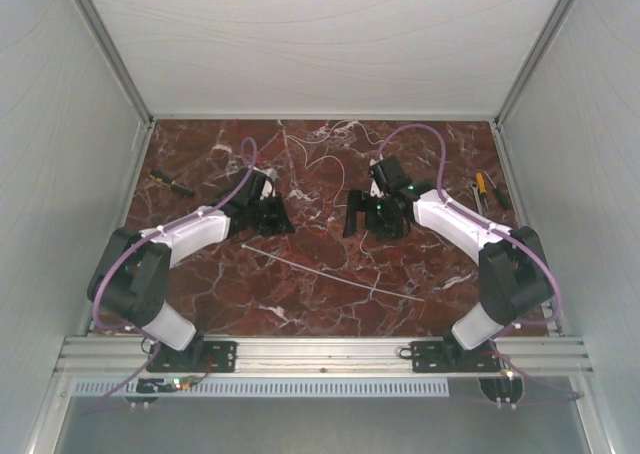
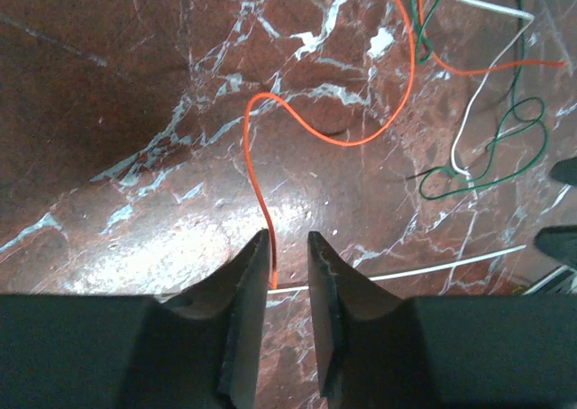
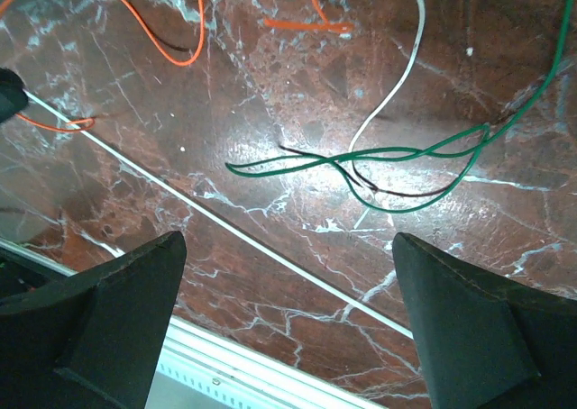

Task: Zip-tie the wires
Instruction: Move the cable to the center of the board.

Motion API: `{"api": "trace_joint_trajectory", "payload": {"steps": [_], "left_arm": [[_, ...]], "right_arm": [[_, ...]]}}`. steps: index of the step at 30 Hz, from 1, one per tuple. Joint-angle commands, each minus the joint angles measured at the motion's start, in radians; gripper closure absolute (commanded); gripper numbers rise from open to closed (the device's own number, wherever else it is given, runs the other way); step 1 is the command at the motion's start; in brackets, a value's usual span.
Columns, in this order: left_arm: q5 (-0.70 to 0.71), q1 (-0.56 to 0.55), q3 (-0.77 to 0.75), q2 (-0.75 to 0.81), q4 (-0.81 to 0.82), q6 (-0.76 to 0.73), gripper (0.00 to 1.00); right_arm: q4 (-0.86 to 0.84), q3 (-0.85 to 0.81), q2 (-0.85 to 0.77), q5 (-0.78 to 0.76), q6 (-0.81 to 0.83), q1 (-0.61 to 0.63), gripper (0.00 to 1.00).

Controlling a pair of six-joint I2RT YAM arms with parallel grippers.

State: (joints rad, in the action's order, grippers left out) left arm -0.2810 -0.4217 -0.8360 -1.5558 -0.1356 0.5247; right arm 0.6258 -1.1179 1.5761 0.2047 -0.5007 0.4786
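The wires lie in loose curls on the marble table (image 1: 300, 304) behind the arms. In the left wrist view an orange wire (image 2: 343, 141) snakes down to my left gripper (image 2: 288, 238). Its end sits between the narrowed jaws, close to the left finger (image 2: 248, 274), with a gap still showing. White (image 2: 478, 103) and green (image 2: 505, 148) wires curl at the right. The zip tie (image 1: 330, 272) lies straight in front of both grippers; it also crosses the left wrist view (image 2: 433, 269) and right wrist view (image 3: 225, 224). My right gripper (image 3: 288, 247) hangs wide open above it, holding nothing.
Hand tools (image 1: 482, 192) lie at the table's right back edge, and a dark tool (image 1: 172, 182) lies at the left back. Enclosure walls stand on three sides. An aluminium rail (image 1: 320, 352) runs along the near edge.
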Motion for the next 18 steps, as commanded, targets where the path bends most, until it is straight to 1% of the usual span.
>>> {"api": "trace_joint_trajectory", "payload": {"steps": [1, 3, 4, 8, 12, 18], "left_arm": [[0.031, -0.005, -0.043, -0.007, 0.080, -0.012, 0.82], [0.068, -0.002, -0.061, -0.011, 0.087, -0.019, 0.96], [0.086, 0.002, -0.071, -0.013, 0.092, -0.021, 1.00], [0.154, 0.035, -0.140, -0.043, 0.089, -0.023, 1.00], [0.181, 0.094, -0.228, -0.092, 0.107, -0.028, 1.00], [0.211, 0.190, -0.409, -0.228, 0.105, -0.029, 1.00]], "right_arm": [[-0.001, 0.001, 0.023, -0.038, 0.015, 0.030, 0.02], [0.001, -0.020, 0.044, -0.051, 0.008, 0.038, 0.02], [0.002, -0.030, 0.053, -0.055, 0.002, 0.040, 0.02], [0.005, -0.063, 0.066, -0.066, -0.013, 0.040, 0.02], [0.017, -0.068, 0.045, -0.089, -0.008, 0.039, 0.02], [0.020, -0.031, -0.028, -0.117, 0.005, 0.033, 0.02]]}}
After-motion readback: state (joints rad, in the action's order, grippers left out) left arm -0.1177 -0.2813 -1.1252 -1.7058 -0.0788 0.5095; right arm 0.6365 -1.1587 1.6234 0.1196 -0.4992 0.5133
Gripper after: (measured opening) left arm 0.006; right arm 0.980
